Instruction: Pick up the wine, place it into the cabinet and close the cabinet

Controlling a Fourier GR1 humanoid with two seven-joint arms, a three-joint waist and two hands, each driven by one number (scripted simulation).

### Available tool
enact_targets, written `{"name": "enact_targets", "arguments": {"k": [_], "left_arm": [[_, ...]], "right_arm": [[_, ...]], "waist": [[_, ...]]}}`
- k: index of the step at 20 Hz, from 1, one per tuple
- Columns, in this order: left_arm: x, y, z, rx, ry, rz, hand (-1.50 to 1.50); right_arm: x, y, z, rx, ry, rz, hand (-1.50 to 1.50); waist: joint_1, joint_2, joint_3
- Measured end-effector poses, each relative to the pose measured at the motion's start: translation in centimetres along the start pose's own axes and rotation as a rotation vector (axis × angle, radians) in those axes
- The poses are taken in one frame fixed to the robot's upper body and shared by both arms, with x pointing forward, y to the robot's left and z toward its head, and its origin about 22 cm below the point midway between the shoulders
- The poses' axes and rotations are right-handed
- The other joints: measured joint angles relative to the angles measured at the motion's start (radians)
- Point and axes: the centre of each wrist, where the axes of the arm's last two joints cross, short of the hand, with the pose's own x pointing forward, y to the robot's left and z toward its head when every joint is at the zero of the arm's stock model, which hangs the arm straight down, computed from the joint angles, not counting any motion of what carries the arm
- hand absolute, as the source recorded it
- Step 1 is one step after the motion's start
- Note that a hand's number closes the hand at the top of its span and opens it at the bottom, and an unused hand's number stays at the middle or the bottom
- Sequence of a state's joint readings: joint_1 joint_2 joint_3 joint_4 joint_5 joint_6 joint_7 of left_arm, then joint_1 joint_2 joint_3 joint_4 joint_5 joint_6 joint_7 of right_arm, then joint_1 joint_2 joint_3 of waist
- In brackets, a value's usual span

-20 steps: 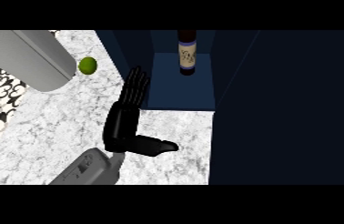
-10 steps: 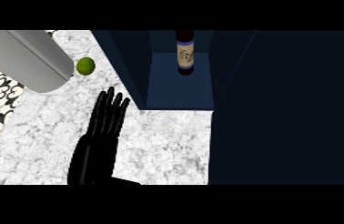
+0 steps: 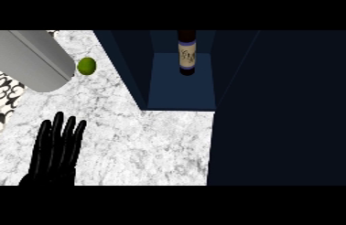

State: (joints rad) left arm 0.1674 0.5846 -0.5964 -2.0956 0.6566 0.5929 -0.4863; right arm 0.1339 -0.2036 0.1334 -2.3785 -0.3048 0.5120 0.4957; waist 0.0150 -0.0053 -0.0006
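Left hand (image 3: 55, 151) lies at the frame's lower left, fingers straight and holding nothing. The wine (image 3: 187, 55) is up and to its right at top centre, standing inside the open cabinet (image 3: 182, 89) with its long axis running up the frame. No right hand shows, so the left looks nearer. Since a second ago the hand has drawn back down-left from the cabinet's edge — the bottle has not moved.

This is a kitchen. A white-and-grey veined marble counter (image 3: 155, 141) carries an open dark blue cabinet (image 3: 182, 90), and a dark, labelled wine bottle (image 3: 187, 55) stands upright inside it. Left of the cabinet lie a small round green fruit (image 3: 86, 66) and a large plain grey cylinder (image 3: 34, 59).
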Motion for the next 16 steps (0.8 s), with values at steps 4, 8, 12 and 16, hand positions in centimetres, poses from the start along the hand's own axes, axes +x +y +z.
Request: {"name": "enact_targets", "arguments": {"k": [4,8,12,16], "left_arm": [[1.3,2.2,1.2,0.038,-0.016,-0.007,-1.50],[3.1,4.3,2.3,0.053,-0.023,-0.007,-1.50],[4.0,6.6,2.8,0.068,-0.031,-0.016,-1.50],[5.7,8.5,3.3,0.069,-0.035,-0.028,-1.50]], "right_arm": [[-0.2,2.2,-0.9,0.079,0.002,-0.088,1.50],[0.3,4.1,-2.1,0.134,-0.013,-0.157,1.50],[1.6,6.2,-3.7,0.162,-0.034,-0.163,1.50],[3.3,7.6,-4.8,0.137,-0.056,-0.088,1.50]], "waist": [[0.001,0.000,-0.001],[0.004,-0.001,-0.001],[0.003,-0.002,-0.001],[0.009,-0.003,-0.002]]}}
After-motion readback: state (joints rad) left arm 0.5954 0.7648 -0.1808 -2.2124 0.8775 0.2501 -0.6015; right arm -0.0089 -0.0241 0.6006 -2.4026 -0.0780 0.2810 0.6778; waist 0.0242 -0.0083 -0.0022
